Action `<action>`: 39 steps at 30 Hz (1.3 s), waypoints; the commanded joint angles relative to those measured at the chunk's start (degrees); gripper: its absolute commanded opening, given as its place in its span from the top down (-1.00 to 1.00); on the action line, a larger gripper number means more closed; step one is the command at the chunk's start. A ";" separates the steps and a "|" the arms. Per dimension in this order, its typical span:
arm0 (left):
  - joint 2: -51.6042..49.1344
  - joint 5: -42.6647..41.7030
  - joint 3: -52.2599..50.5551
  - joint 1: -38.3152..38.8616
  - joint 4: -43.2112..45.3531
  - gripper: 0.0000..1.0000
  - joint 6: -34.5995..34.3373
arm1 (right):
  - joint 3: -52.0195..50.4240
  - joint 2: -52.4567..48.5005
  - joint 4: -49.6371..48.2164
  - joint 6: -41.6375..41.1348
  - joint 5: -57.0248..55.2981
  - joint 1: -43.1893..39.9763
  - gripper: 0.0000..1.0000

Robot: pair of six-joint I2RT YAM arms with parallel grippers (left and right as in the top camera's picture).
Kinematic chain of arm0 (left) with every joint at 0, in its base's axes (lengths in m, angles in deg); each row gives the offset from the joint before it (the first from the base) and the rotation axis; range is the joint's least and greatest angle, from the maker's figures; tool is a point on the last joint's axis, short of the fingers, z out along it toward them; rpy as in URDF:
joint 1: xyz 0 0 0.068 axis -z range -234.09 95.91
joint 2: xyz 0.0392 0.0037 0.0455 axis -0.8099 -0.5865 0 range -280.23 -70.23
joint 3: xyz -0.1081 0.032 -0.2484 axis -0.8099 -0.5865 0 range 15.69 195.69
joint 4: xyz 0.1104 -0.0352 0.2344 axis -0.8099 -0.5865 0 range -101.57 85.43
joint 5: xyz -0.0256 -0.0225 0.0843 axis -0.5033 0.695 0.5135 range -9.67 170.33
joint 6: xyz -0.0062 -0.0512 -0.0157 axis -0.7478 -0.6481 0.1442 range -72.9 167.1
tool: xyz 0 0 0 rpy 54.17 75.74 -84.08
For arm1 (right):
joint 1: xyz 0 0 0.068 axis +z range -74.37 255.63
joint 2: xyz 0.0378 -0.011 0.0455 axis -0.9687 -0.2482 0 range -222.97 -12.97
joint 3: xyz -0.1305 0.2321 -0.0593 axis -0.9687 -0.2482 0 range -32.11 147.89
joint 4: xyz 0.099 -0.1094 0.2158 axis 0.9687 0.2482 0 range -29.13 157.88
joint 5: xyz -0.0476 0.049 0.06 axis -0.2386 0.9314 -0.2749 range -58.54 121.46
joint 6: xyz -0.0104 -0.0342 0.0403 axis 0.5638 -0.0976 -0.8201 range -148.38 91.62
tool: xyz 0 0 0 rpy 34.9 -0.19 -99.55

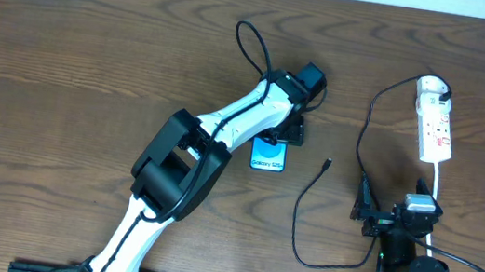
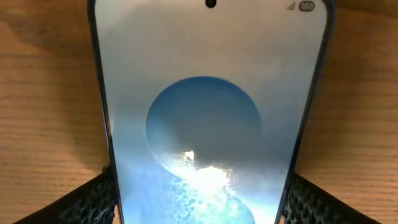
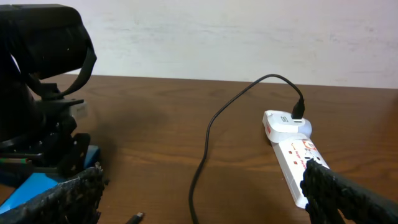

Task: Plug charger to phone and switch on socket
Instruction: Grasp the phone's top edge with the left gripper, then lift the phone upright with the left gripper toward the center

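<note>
Overhead, where are we seeing the phone [image 1: 268,154]?

We are seeing it lying flat at the frame's centre, long axis running up and down, with the left gripper [image 2: 199,180] sitting over its upper end. In the left wrist view the fingers [image 2: 93,199] are pressing both long edges, so we are reading that as gripping the phone.

And the charger [image 1: 299,221]?

Its connector tip [image 1: 327,164] is lying just right of the phone, apart from it, between it and the right gripper [image 3: 202,186], which is hanging wide open at lower right, holding nothing. So we are judging the right arm nearer. The cable is looping down, then up to the plug [image 1: 443,88] sitting in the socket [image 1: 435,124] at upper right. Everything is resting on a brown wooden table [image 1: 93,60], and a pale wall [image 3: 217,31] is standing behind.
</note>
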 commanded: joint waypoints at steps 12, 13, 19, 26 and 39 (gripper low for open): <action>-0.57 0.66 0.24 0.02 -2.01 -0.56 -0.68 | -0.09 0.35 0.28 -0.57 -0.24 0.04 -0.98; -0.09 0.66 0.24 0.00 -2.03 -0.56 -0.68 | -0.09 0.35 0.28 -0.57 -0.24 0.04 -0.99; 5.05 0.50 0.24 -0.04 -2.56 -0.56 -0.66 | -0.09 0.35 0.28 -0.57 -0.24 0.04 -0.99; 12.85 -1.31 0.24 -0.09 -7.02 -0.56 -0.66 | -0.09 0.35 0.28 -0.57 -0.24 0.04 -0.99; 21.57 -42.97 0.24 -9.84 -7.96 -0.56 -0.44 | -0.09 0.31 0.28 -0.57 -0.24 0.04 -0.99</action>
